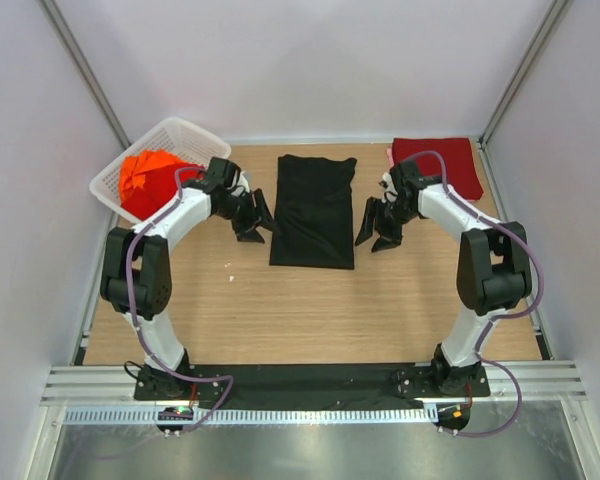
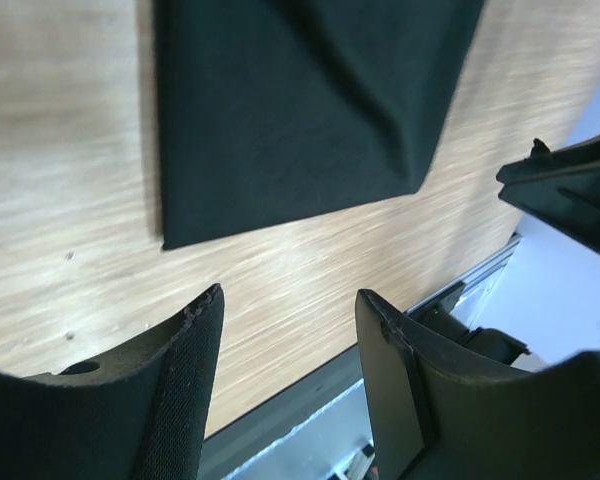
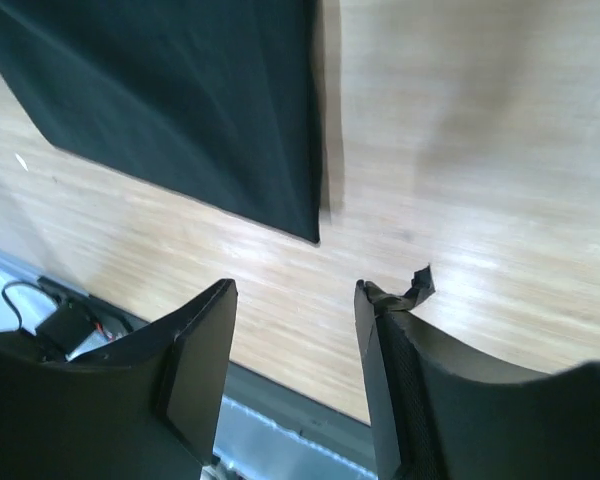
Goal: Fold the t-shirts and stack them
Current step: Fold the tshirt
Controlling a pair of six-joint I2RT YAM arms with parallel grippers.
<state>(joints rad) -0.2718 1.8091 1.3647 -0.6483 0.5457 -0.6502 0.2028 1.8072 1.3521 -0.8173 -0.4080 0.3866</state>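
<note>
A black t-shirt lies folded into a long rectangle in the middle of the table; it also shows in the left wrist view and the right wrist view. A dark red t-shirt lies folded at the back right corner. Bright orange-red t-shirts are heaped in the basket. My left gripper is open and empty just left of the black shirt. My right gripper is open and empty just right of it.
A white lattice basket stands at the back left corner. The wooden table ends at a metal rail at the front. Grey walls enclose the left, right and back sides.
</note>
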